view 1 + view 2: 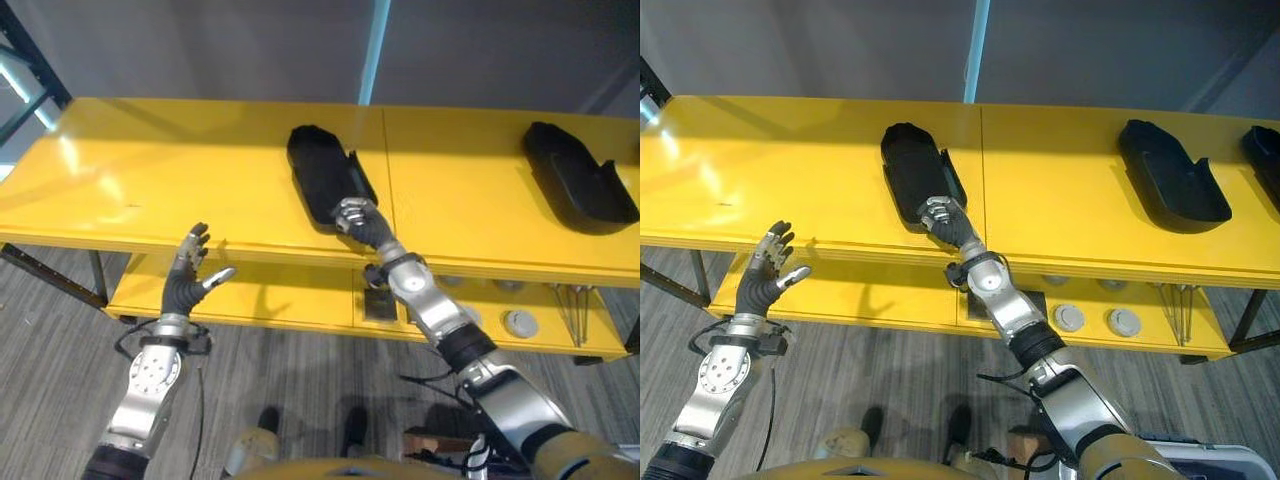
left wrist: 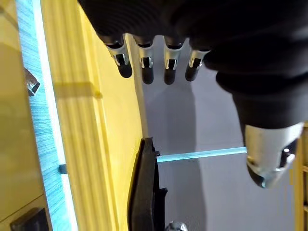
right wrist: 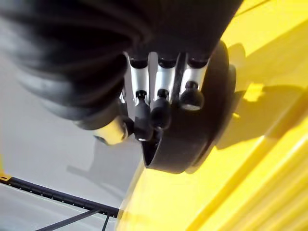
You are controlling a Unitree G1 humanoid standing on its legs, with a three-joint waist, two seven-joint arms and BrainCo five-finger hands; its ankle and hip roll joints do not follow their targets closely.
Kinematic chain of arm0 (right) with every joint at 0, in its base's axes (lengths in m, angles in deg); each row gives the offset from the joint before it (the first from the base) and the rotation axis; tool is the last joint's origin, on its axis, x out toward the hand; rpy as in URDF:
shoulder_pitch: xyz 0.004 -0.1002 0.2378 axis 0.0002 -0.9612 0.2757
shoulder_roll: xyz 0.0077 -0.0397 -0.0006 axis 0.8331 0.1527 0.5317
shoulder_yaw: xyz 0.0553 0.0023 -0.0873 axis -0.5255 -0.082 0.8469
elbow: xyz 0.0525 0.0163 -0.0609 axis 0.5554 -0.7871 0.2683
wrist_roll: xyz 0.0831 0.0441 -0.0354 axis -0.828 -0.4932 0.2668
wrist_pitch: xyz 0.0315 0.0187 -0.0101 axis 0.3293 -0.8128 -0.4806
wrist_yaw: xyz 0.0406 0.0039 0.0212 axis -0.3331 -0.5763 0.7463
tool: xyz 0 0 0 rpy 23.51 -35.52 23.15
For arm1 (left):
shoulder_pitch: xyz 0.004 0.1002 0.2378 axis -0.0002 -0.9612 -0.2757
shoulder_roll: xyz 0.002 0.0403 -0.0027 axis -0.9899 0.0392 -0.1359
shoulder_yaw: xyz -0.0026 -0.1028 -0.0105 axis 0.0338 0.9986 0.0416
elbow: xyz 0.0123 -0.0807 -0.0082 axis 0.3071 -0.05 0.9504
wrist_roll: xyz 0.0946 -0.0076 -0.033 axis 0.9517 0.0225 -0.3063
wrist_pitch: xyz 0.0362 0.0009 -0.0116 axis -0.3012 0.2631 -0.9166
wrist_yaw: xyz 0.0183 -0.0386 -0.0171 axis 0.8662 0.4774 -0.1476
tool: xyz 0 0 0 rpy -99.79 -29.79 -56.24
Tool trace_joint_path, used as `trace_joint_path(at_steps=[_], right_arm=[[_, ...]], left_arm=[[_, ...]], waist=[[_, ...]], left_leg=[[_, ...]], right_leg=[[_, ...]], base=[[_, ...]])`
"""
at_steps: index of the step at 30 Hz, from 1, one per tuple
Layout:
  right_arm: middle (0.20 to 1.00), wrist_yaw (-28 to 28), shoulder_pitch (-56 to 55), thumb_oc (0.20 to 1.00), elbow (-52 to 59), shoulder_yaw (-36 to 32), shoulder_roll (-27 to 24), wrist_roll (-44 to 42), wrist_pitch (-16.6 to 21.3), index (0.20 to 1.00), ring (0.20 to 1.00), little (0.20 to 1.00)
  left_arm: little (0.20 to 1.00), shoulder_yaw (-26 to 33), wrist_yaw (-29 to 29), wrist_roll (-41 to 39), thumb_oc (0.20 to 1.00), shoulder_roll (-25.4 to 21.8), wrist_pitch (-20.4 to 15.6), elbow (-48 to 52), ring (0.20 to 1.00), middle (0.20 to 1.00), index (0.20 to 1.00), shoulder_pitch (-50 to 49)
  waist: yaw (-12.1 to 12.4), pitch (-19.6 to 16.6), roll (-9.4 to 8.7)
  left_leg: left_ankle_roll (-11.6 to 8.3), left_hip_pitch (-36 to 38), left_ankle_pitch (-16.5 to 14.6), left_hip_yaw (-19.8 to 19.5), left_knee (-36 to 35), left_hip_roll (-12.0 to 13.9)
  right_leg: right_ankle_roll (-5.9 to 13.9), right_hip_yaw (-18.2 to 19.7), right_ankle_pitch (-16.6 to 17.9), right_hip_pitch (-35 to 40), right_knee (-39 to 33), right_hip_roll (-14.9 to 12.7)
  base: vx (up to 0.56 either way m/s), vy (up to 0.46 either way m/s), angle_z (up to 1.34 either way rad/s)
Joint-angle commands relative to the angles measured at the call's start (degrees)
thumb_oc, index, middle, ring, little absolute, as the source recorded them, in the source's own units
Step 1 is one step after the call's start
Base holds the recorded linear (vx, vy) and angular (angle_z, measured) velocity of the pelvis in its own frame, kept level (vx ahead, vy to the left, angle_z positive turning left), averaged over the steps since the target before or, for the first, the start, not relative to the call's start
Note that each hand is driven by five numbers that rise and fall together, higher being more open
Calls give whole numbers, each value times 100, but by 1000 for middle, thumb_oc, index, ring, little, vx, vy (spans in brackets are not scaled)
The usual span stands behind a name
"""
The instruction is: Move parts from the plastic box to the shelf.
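Right hand point(image 1: 358, 218) rests at the near end of the long black moulded plastic part point(image 1: 322, 172), fingers curled over its rim and thumb on the other side, so it reads as clamped on that part; the right wrist view shows the dark fingertips point(image 3: 159, 111) hooked over the rounded black edge.

Largest in the scene is the wide yellow metal shelf point(image 1: 150, 170), and everything is placed against it. The gripped part lies on the shelf's top deck near the middle seam, its long axis running from the front lip toward the back wall, tilted slightly. The hand sits at the front-lip end, so the part stretches directly away from the hand, deeper onto the shelf. A second black moulded part point(image 1: 580, 180) lies well apart toward the shelf's right end, angled much the same.

I judge the placing nearly finished: what remains turns on letting go and drawing back along that same axis, toward the lip.

Left hand point(image 1: 188, 275) hovers before the shelf's front lip, well left of the part, fingers spread and holding nothing.
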Motion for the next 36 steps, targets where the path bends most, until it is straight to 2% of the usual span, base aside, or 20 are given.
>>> trace_joint_path(at_steps=[1, 5, 17, 29, 34, 35, 36], right_arm=[[200, -6, 767, 200, -303, 23, -148, -271, 171, 200, 200, 200], [200, -110, 1128, 200, -658, -58, -201, -389, 147, 200, 200, 200], [200, -202, 1618, 200, -905, -158, -66, -848, 211, 200, 200, 200], [200, -214, 1731, 200, -391, -272, 538, -1571, 448, 200, 200, 200], [200, -126, 1567, 200, 4, -340, 576, -1844, 499, 200, 200, 200], [1000, -76, 1364, 1000, 471, -366, 456, -1849, 544, 1000, 1000, 1000], [1000, -65, 1268, 1000, 647, -442, 344, -1819, 543, 1000, 1000, 1000]], left_arm=[[1000, -217, 28, -145, 1000, -175, -267, 62, 1000, 1000, 1000, 409], [1000, -337, 39, -204, 1000, -207, -286, -28, 1000, 1000, 1000, 520], [1000, -488, 93, -348, 1000, -135, -312, -144, 1000, 1000, 1000, 739], [1000, -557, 242, -441, 1000, 14, -337, -258, 1000, 1000, 1000, 851], [1000, -571, 238, -439, 1000, 38, -332, -252, 1000, 1000, 1000, 846], [1000, -525, 157, -471, 1000, 8, -300, -222, 1000, 1000, 1000, 730], [1000, -494, 102, -526, 1000, 13, -279, -202, 1000, 1000, 1000, 629]], waist=[[293, 144, -46], [396, 286, 2], [482, 277, 36], [416, 241, 63], [384, 240, 48], [349, 196, 18], [317, 172, 2]], left_leg=[[-19, -224, -508, -235, 279, 49], [-60, -489, -395, -373, 251, 66], [-52, -645, -347, -471, 197, 4], [-14, -573, -395, -380, 202, -34], [1, -532, -422, -359, 230, -46], [22, -454, -467, -330, 237, -51], [29, -408, -486, -307, 249, -58]], right_leg=[[608, 22, -1608, 315, 876, -390], [635, -74, -1545, 114, 841, -375], [663, -128, -1493, 12, 772, -397], [653, -75, -1475, 9, 783, -419], [652, -70, -1484, 49, 802, -427], [644, -70, -1511, 98, 838, -436], [641, -73, -1512, 126, 861, -450]], base=[[-56, 0, 7], [-54, 4, 14], [-7, 18, 9], [-6, 9, 0], [-12, 0, -9], [4, 1, -4], [0, 0, 0]])
